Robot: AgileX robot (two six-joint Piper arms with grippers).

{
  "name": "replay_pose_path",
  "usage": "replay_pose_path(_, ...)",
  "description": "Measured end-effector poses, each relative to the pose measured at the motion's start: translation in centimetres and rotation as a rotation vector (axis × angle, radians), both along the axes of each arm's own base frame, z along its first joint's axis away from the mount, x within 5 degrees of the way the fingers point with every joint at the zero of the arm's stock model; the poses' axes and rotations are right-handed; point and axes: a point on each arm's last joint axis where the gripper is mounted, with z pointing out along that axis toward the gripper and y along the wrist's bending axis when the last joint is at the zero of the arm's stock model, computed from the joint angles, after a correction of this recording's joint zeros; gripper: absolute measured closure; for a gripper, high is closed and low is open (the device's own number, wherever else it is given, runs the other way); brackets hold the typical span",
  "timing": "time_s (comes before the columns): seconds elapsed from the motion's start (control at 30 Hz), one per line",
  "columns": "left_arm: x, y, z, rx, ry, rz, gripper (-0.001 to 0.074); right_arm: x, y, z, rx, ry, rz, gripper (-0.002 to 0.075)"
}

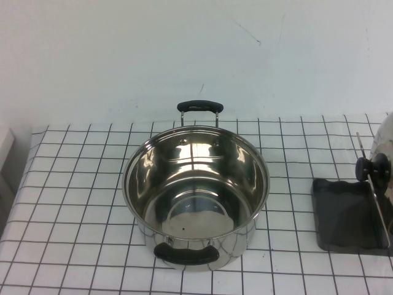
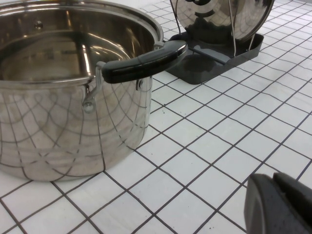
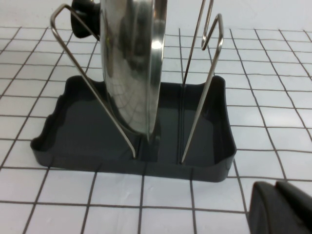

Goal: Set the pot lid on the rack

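Observation:
The pot lid stands upright on edge in the dark grey rack at the table's right edge, held between the wire bars, its black knob facing the pot. The right wrist view shows the lid seated in the rack between the wires. It also shows in the left wrist view on the rack. My left gripper is shut and empty, low over the table near the pot. My right gripper is shut and empty, just in front of the rack. Neither gripper shows in the high view.
The open steel pot with two black handles stands in the middle of the white gridded table; it fills the upper left of the left wrist view. A white wall runs behind. The rack sits close to the table's right edge.

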Motion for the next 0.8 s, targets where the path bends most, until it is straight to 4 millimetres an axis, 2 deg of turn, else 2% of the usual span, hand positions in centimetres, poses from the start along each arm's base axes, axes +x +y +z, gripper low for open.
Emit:
replay_pose_path(0.7, 0.0, 0.0, 0.0, 0.001, -0.002, -0.001, 0.0737, 0.0, 0.0, 0.0, 0.002, 0.0, -0.001, 0.0727)
replay_pose_path(0.8, 0.44, 0.21, 0.35, -0.047, -0.001, 0.059, 0.0737, 0.0, 0.0, 0.0, 0.002, 0.0, -0.001, 0.0728)
